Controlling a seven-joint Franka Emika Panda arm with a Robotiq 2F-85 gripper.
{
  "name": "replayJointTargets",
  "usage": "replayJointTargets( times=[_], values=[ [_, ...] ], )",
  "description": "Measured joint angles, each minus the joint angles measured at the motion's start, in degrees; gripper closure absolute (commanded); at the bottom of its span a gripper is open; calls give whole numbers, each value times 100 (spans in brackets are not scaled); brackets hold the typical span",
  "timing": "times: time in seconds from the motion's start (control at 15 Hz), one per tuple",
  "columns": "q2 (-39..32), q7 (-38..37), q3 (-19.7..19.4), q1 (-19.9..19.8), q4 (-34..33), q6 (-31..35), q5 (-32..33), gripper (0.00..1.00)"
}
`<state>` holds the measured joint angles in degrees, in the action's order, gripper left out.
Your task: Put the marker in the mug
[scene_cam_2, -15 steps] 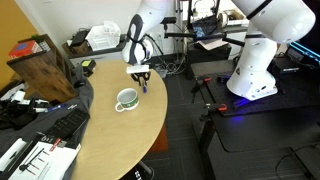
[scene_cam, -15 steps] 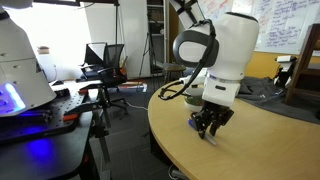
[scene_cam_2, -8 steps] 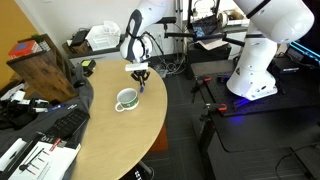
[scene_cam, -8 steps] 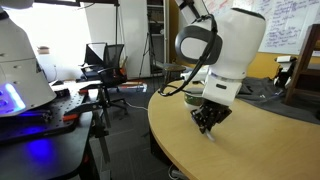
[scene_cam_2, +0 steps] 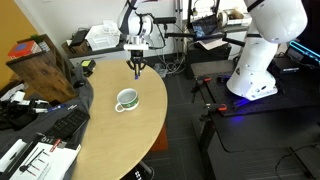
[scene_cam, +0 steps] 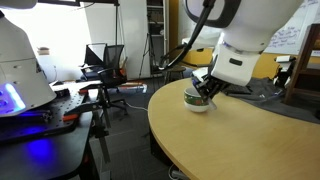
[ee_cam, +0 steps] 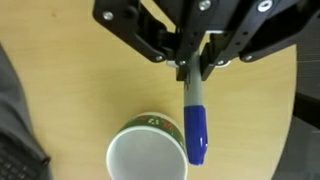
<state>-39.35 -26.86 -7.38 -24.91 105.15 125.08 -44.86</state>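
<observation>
A: Now that the pincer (scene_cam_2: 137, 68) has come up off the worktop (scene_cam_2: 120, 130), what's actually different?

B: A moment ago it was down at the surface just beside the mug (scene_cam_2: 126, 99). It has since lifted clear, and the marker (ee_cam: 192, 105) came up with it. Nothing lies beside the mug any more.

A: So the pick is done?

B: I'd judge so. What's left is the carry and the drop. The mug is upright where it was, and the wrist view shows it empty.

A: Where does the marker sit against the mug (ee_cam: 150, 123)?

B: Above it and off to one side. From the wrist, the blue end overlaps the mug's rim, not the middle of the opening. Whether the tip is truly over the rim or only looks so from that angle, I cannot tell.

A: And the pincer (ee_cam: 192, 70) itself?

B: Its fingers are drawn in to the width of the barrel and clamp the grey part, and the marker hangs aslant. It touches nothing else, neither the mug nor the worktop. In an exterior view the pincer (scene_cam: 205, 92) hangs in front of the mug (scene_cam: 196, 105).
</observation>
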Motion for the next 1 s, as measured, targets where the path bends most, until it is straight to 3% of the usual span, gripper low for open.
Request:
replayJointTargets(
  times=[0.4, 1.0],
  values=[
    [313, 536, 121, 341, 314, -450, -604, 95],
    [307, 530, 122, 864, 329, -836, -634, 95]
  ],
)
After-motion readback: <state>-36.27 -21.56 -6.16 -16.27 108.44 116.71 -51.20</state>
